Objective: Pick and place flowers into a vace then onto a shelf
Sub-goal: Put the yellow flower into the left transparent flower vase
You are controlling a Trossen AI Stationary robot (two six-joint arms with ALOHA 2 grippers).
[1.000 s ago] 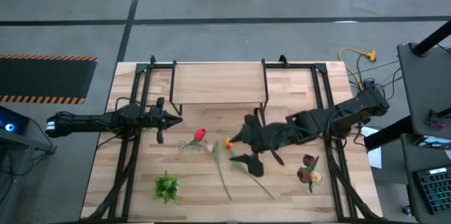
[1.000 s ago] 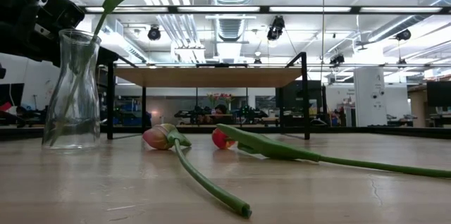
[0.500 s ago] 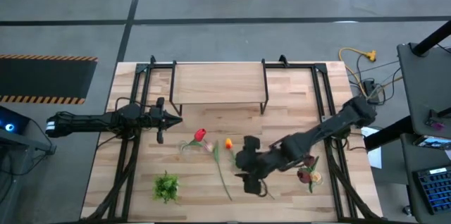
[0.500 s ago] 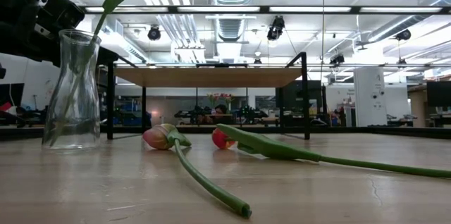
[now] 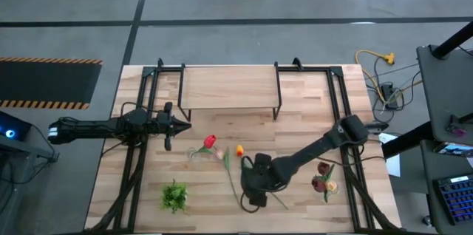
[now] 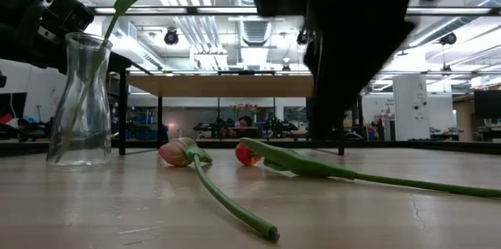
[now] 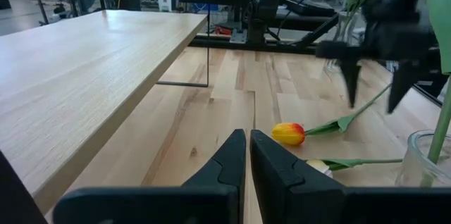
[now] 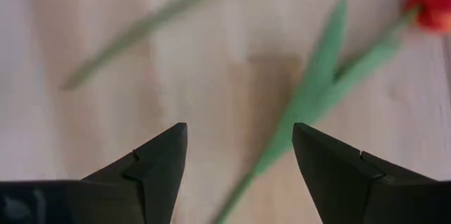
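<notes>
Wood surface (image 5: 148, 183): your right gripper (image 8: 239, 157) has dropped over the orange tulip's stem (image 8: 310, 97), fingers apart, probably to grab it; left gripper (image 7: 246, 155) waits, fingers together.

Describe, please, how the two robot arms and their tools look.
Both arms are dark, nearly black, slim and jointed. The left tool has two narrow black fingers with pointed tips. The right tool has two matte black, wedge-shaped fingers. No markings are visible on them.

no readable text, labels or signs
</notes>
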